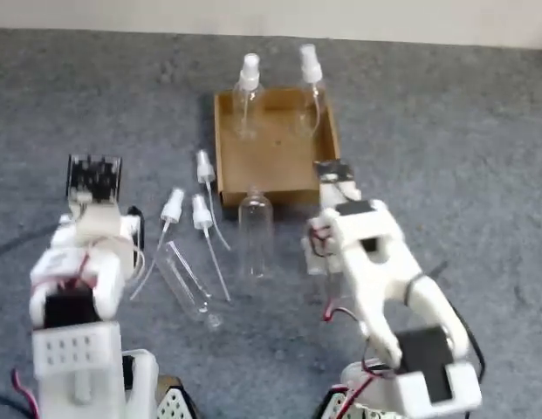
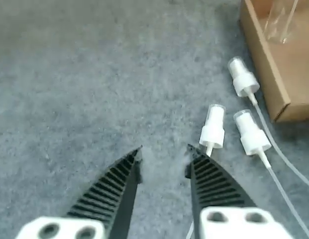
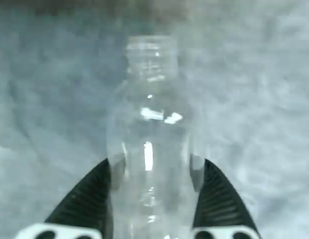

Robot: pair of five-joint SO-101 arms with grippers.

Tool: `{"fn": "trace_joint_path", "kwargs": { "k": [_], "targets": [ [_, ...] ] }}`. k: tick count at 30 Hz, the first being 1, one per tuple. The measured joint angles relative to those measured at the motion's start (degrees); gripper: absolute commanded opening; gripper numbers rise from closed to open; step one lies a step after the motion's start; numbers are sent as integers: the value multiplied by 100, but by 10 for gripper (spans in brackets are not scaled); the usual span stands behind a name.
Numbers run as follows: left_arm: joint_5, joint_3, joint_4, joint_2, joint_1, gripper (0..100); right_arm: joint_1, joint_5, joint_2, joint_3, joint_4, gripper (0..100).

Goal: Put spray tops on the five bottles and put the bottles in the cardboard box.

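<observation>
Two bottles with spray tops [image 1: 247,98] [image 1: 310,85] stand in the cardboard box [image 1: 275,166]. A topless clear bottle [image 1: 256,231] stands upright just in front of the box, and another bottle [image 1: 188,279] lies on the carpet. Three loose spray tops [image 1: 205,168] [image 1: 172,208] [image 1: 201,214] lie left of the box. My left gripper [image 2: 164,152] hovers open over bare carpet, its finger close to one spray top [image 2: 212,127]. My right gripper [image 3: 152,167] is shut on a third topless bottle [image 3: 149,99], with the neck pointing away from the wrist.
Grey carpet covers the whole table. The right arm [image 1: 375,262] reaches forward beside the box's near right corner. Long dip tubes [image 1: 220,262] trail from the loose tops toward the lying bottle. There is free carpet left of the left arm and right of the box.
</observation>
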Motion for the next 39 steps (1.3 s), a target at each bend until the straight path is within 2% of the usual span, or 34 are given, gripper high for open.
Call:
{"fn": "trace_joint_path", "kwargs": {
  "k": [5,10,14,17,24,28,33,39],
  "targets": [
    [-62,-1187,18,1776,0,102,1336,1275,-712,448,9,54],
    [-756,-2242,290,3666,343,103,2769,2734,-756,466,132,54],
    [-923,-3314,624,5301,712,127,3358,3543,-624,466,-79,55],
    [-949,-4176,695,6400,835,168,3508,3692,-396,466,-501,58],
    [-958,-5345,695,8141,897,154,3587,3736,-70,457,-651,60],
    [-958,-5565,695,8651,897,139,3596,3736,-70,457,-651,61],
    [-958,-5600,695,8976,897,0,3596,3736,-70,457,-651,149],
    [-958,-5644,695,8976,941,2,3596,3736,-62,457,-589,214]
  ]
}}
